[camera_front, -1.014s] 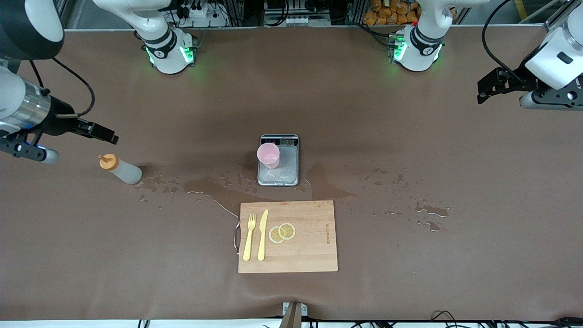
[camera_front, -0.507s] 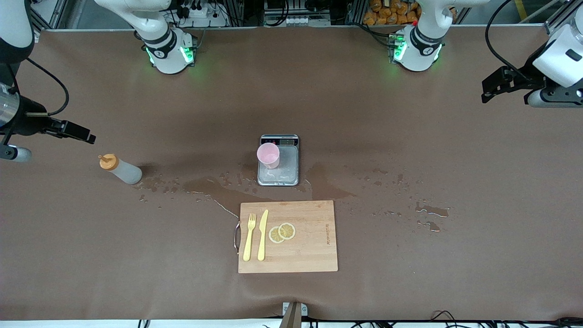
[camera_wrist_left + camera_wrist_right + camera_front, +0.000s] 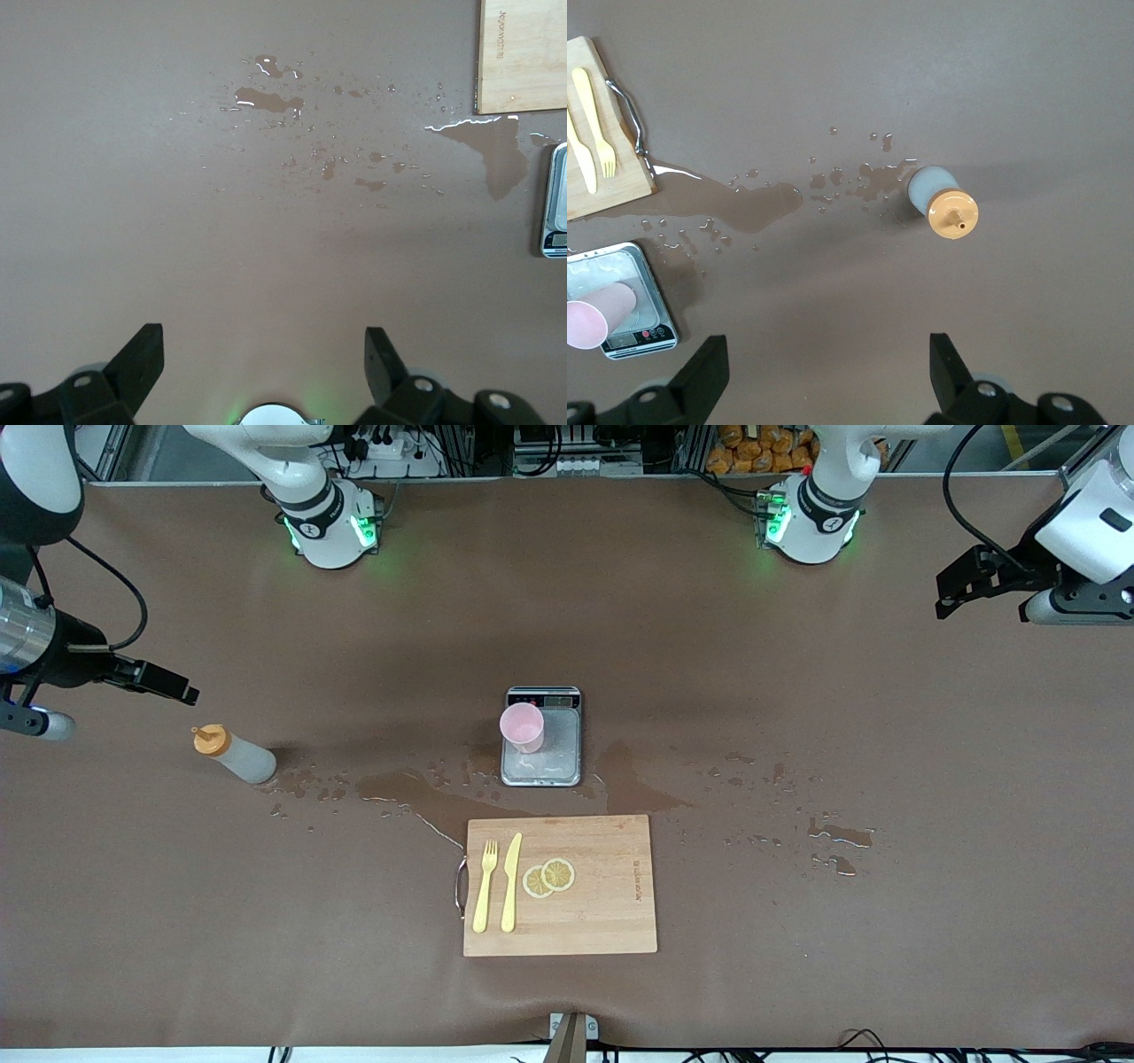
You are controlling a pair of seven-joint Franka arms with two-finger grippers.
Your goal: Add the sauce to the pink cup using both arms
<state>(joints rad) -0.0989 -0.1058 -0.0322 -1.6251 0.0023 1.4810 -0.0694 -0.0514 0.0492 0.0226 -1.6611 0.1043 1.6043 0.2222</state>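
Standing upright on the desk, sauce sits apart from pink cup on the scale. Right hand hangs spread wide, empty, above the sauce; left hand likewise spread, empty, over its desk end.

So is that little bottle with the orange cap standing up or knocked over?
Standing up. The sauce bottle rests on its base on the table, orange cap on top; the right wrist view looks straight down onto the cap.

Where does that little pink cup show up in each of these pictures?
Front view: the pink cup stands on the silver scale, mid-table.
Left wrist view: not in it; only the scale's edge shows.
Right wrist view: on the scale, at the picture's edge.
Shared landmark: the scale.
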